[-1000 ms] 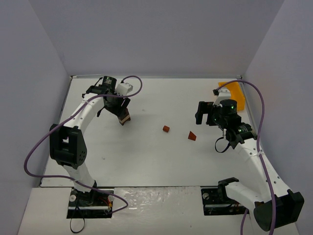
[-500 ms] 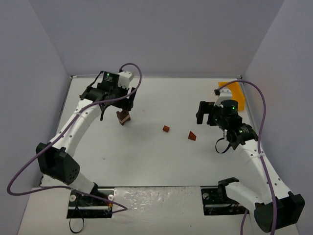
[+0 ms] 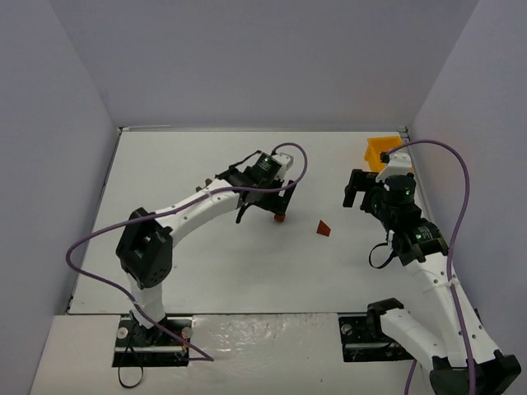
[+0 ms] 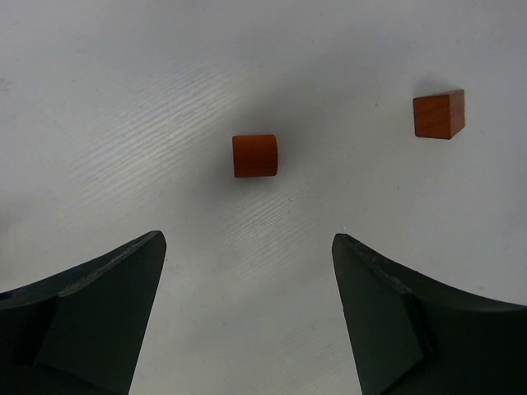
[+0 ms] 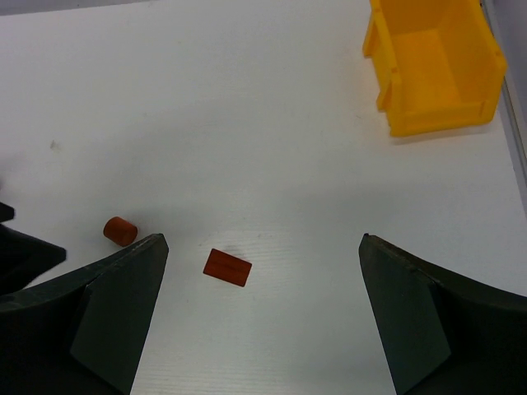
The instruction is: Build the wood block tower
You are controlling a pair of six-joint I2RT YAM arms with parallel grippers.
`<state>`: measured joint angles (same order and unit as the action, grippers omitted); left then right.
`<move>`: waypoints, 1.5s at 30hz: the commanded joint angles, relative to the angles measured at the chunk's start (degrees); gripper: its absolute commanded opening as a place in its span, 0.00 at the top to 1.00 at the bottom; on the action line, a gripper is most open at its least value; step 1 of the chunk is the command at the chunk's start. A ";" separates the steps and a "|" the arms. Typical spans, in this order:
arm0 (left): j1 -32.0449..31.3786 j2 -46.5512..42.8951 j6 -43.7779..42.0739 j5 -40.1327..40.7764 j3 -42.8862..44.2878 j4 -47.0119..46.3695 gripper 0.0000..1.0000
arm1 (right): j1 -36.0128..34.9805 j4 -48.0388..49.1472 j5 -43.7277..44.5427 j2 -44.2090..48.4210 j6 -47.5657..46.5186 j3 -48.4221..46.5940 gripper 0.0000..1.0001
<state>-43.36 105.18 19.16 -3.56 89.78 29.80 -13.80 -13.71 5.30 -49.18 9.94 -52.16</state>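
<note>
A small reddish-brown round block (image 3: 281,219) lies mid-table, and a reddish-brown wedge (image 3: 324,228) lies to its right. My left gripper (image 3: 277,207) hovers open and empty just over the round block. In the left wrist view the round block (image 4: 254,155) lies ahead of the open gripper (image 4: 247,240), with the wedge (image 4: 439,113) to the upper right. My right gripper (image 3: 356,191) is open and empty, right of the wedge. In the right wrist view the gripper (image 5: 263,239) is open to the right of the wedge (image 5: 227,267) and the round block (image 5: 120,230). The tower is hidden behind the left arm.
A yellow plastic bin (image 3: 381,150) stands at the back right near the table edge, and it shows empty in the right wrist view (image 5: 432,66). White walls enclose the table at the back and on both sides.
My left arm has swung right, from beside the short stack at the back left to over the round block. My right gripper has shifted slightly right.
</note>
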 commanded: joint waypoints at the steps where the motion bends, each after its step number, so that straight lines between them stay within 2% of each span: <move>1: -1.48 4.03 4.69 1.74 4.20 -5.72 0.21 | 0.52 1.68 2.72 1.86 1.19 0.27 0.00; 6: -3.23 9.42 4.65 3.38 6.33 -7.17 0.28 | 0.52 1.31 1.85 2.77 1.87 1.12 0.00; 13: -3.34 12.48 4.04 7.10 7.58 -8.30 0.39 | 0.53 1.11 0.71 3.07 2.45 1.56 0.00; 22: -3.32 14.29 3.12 9.36 8.80 -6.12 0.41 | 0.51 0.89 0.66 3.07 2.19 1.71 0.00; 37: -3.39 16.11 2.81 8.22 10.77 -3.97 0.56 | 0.53 0.88 0.94 2.78 1.75 1.53 0.00; 45: -3.36 16.06 3.69 8.13 9.89 -3.79 0.57 | 0.44 0.84 1.07 3.57 1.92 2.25 0.00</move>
<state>-46.54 122.28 22.34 4.32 97.41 26.34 -13.78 -15.27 6.00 -46.33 11.88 -50.18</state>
